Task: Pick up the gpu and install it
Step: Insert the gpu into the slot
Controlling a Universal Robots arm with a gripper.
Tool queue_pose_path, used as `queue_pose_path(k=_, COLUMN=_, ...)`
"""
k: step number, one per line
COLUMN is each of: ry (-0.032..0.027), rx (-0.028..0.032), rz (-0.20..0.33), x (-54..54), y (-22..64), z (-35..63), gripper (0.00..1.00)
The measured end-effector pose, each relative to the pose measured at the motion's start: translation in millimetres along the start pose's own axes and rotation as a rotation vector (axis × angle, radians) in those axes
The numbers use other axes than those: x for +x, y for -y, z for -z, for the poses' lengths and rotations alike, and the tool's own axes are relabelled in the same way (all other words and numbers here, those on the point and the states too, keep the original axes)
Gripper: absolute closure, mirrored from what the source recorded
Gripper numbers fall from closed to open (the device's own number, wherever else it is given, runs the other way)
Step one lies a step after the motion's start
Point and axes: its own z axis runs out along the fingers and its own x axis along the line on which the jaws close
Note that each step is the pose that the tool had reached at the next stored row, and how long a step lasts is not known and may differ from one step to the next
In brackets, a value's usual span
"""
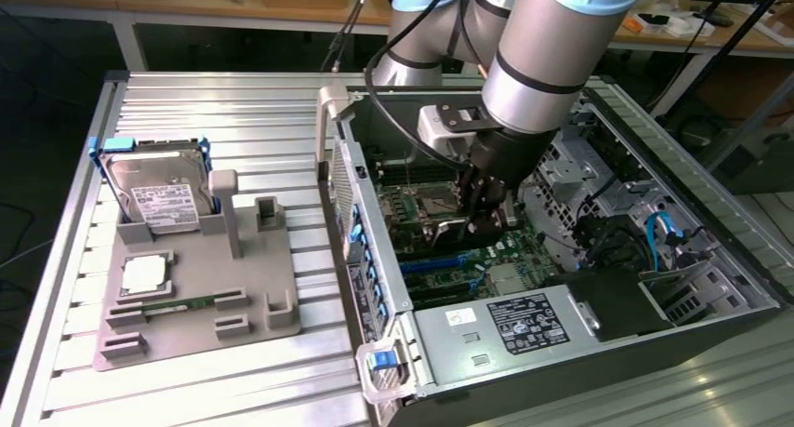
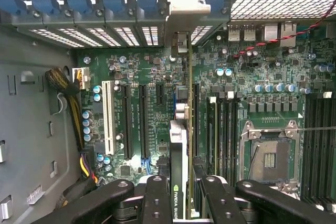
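- The gpu (image 2: 178, 169) stood on edge, its long axis parallel to the motherboard (image 2: 137, 66) slots and its metal bracket (image 2: 185, 2) toward the computer case (image 1: 372, 292) rear wall.
- The gripper (image 2: 181, 203) clamped its near end between both fingers.

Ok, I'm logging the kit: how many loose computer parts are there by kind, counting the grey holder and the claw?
hard drive: 1
processor chip: 1
memory stick: 1
gpu, gripped in the claw: 1
Total: 4
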Motion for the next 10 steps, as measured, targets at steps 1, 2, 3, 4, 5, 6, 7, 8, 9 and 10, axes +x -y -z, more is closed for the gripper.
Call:
queue_pose_path(k=1, ry=-0.0001, rx=0.0000, rz=0.000, x=0.0, y=0.0, z=0.0, gripper=0.73)
queue_pose_path(k=2, ry=-0.0001, rx=0.0000, rz=0.000, x=0.0, y=0.0, z=0.0, gripper=0.73)
queue_pose_path(k=3, ry=0.0000, rx=0.0000, rz=0.000, x=0.1, y=0.0, z=0.0, gripper=0.73)
queue_pose_path(k=4, ry=-0.0001, rx=0.0000, rz=0.000, x=0.1, y=-0.1, z=-0.1, gripper=0.73)
queue_pose_path(k=5, ry=0.0000, rx=0.0000, rz=0.000, x=0.2, y=-0.2, z=-0.4, gripper=0.73)
queue_pose_path(k=6, ry=0.0000, rx=0.0000, rz=0.000, x=0.2, y=-0.4, z=-0.6, gripper=0.73)
queue_pose_path(k=7, ry=0.0001, rx=0.0001, rz=0.000, x=0.3, y=-0.6, z=-0.9, gripper=0.73)
queue_pose_path(k=8, ry=0.0000, rx=0.0000, rz=0.000, x=0.5, y=-0.7, z=-1.1, gripper=0.73)
queue_pose_path(k=9, ry=0.0001, rx=0.0001, rz=-0.001, x=0.7, y=-0.8, z=-1.5, gripper=0.73)
queue_pose_path(k=10, ry=0.0002, rx=0.0001, rz=-0.001, x=0.9, y=-0.9, z=-1.8, gripper=0.73)
